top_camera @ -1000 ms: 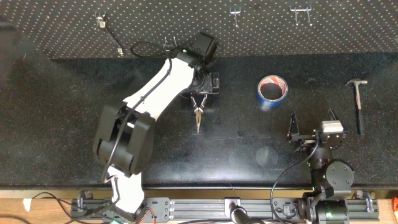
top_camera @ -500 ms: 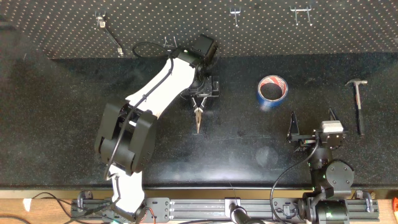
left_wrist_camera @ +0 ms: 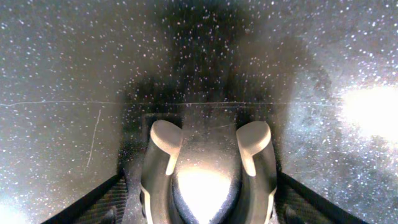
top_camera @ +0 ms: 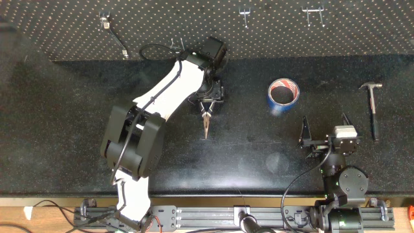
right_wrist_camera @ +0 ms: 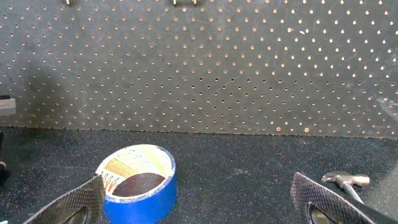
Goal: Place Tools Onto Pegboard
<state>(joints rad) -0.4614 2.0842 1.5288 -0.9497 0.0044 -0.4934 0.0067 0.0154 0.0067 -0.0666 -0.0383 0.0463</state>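
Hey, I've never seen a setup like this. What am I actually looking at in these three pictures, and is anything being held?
These are two robot arms standing at the near edge of a black table, facing a pegboard. One picture looks down from overhead. The other two come from small cameras on each arm's wrist. On the table lie pliers, a roll of blue tape and a hammer. The white left arm's claw sits low around the pliers' handles, seen close up in its wrist picture. Whether it grips them yet is unclear. The right claw is open and empty, with its camera facing the tape and the pegboard.
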